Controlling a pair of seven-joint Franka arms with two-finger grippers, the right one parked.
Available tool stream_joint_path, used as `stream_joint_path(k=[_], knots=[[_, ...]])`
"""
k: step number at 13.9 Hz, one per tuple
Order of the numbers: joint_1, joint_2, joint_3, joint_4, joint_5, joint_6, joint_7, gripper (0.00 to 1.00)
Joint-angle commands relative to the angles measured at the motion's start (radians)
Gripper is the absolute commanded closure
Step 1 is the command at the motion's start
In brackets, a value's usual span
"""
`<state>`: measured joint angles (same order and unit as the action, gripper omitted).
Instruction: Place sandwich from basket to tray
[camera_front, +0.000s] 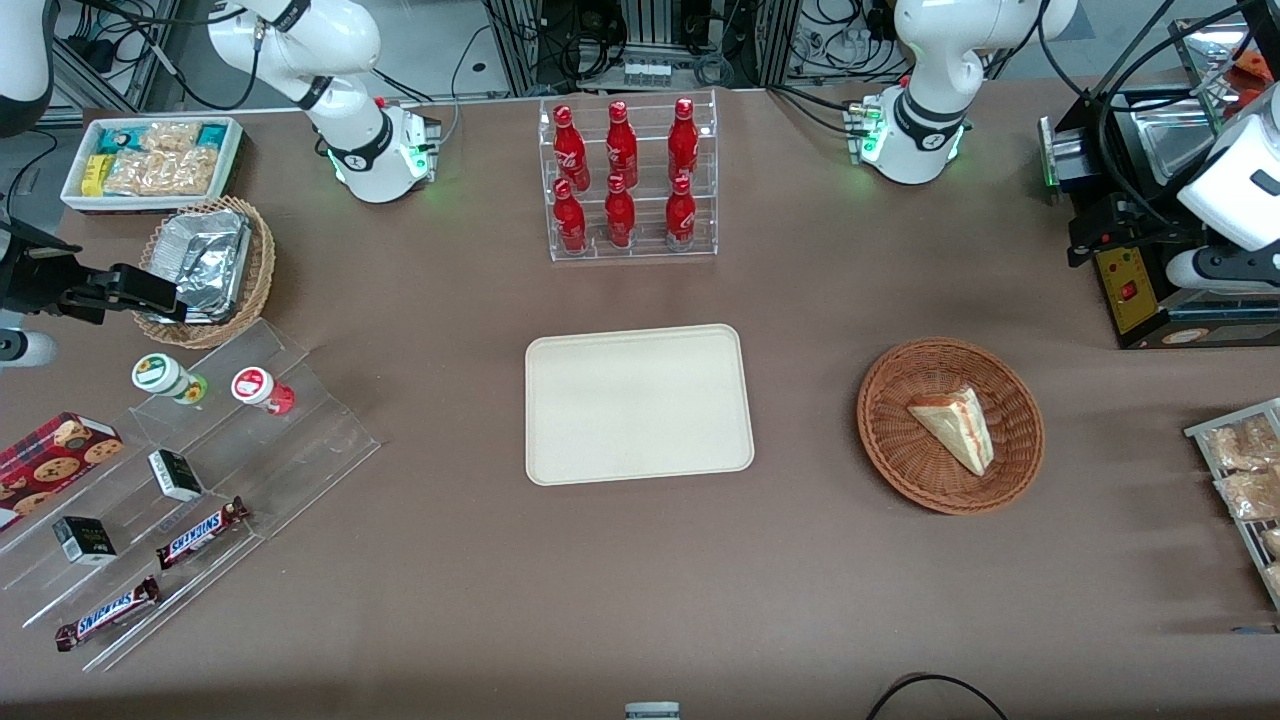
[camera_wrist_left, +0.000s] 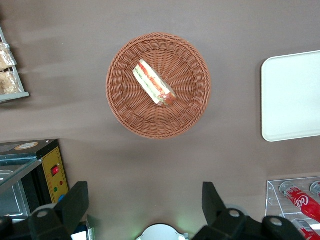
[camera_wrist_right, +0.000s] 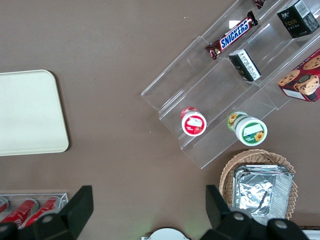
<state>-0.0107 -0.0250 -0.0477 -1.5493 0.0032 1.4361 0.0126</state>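
The sandwich (camera_front: 955, 428) is a pale bread wedge with red and green filling on its edge. It lies in the round reddish-brown wicker basket (camera_front: 890, 440), toward the working arm's end of the table. The cream tray (camera_front: 638, 404) lies flat beside the basket, mid-table, with nothing on it. My left gripper (camera_front: 1095, 240) hangs well above the table, farther from the front camera than the basket and apart from it. The left wrist view shows the sandwich (camera_wrist_left: 153, 82), the basket (camera_wrist_left: 125, 107), a tray corner (camera_wrist_left: 290, 95) and the gripper (camera_wrist_left: 145, 200) open and empty.
A black machine with a yellow panel (camera_front: 1150, 290) stands under the gripper. A clear rack of red bottles (camera_front: 625, 180) stands farther from the front camera than the tray. A wire rack of bagged snacks (camera_front: 1245, 470) sits at the working arm's table end.
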Motion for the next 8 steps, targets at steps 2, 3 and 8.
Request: stream_joint_path(k=[2, 3, 8], knots=[[-0.002, 0.008, 0.002, 0.002, 0.018, 0.026, -0.016, 0.0], [0.0, 0.013, 0.003, -0.02, 0.021, 0.044, -0.016, 0.0], [0.006, -0.038, 0.008, -0.329, 0.021, 0.378, -0.02, 0.0]])
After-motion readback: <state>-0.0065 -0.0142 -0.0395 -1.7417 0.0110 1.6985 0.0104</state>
